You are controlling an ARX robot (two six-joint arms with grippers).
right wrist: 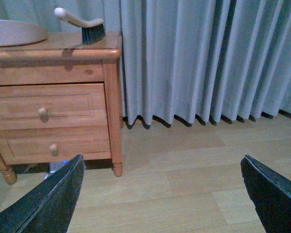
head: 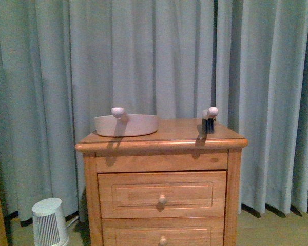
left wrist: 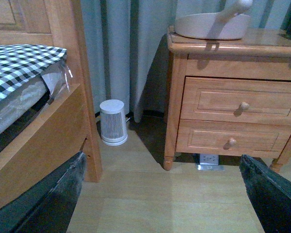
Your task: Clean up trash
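Observation:
The trash is out of view in all three views. My left gripper (left wrist: 165, 196) hangs open low over bare wooden floor, its dark fingers (left wrist: 46, 199) far apart with nothing between them. It faces a wooden nightstand (left wrist: 233, 104). My right gripper (right wrist: 162, 196) is open too, over floor beside the nightstand's leg (right wrist: 117, 167), and holds nothing. A beige dustpan (head: 126, 125) and a small hand brush (head: 209, 122) lie on the nightstand top (head: 179, 134). Neither arm shows in the front view.
A small white ribbed cylinder (left wrist: 112, 122) stands on the floor between the nightstand and a wooden bed frame (left wrist: 63, 121). A black-and-white checked cover (left wrist: 19, 63) lies on the bed. Grey-blue curtains (right wrist: 208, 58) hang behind. A power strip (left wrist: 208, 160) lies under the nightstand.

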